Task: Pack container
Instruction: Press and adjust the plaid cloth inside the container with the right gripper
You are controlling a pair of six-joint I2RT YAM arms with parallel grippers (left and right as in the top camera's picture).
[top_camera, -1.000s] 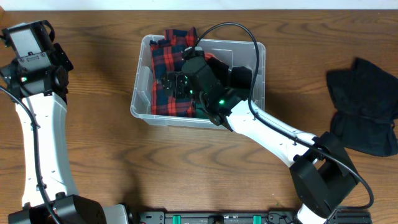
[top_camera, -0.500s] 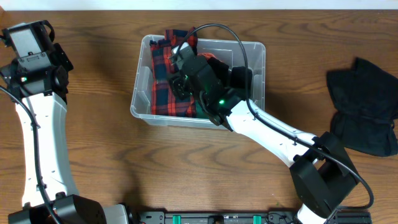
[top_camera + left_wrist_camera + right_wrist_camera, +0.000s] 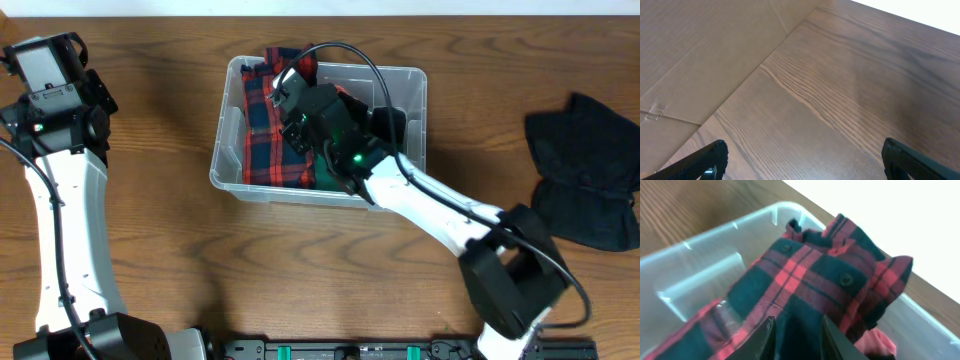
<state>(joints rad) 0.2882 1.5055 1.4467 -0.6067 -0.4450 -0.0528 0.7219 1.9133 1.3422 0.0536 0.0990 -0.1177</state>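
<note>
Clear plastic container (image 3: pixel 228 140), rounded corners | right fingers (image 3: pixel 763 339) closing above plaid shirt (image 3: pixel 805 277) | left fingers (image 3: pixel 709 159) apart

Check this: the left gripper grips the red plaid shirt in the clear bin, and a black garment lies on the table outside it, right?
No: neither gripper grips the red plaid shirt, as the wrist views show. The rest holds.

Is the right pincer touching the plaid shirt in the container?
Not touching. The right wrist view shows the plaid shirt lying beyond the fingers of the right pincer, with no fabric pressed against either.
</note>
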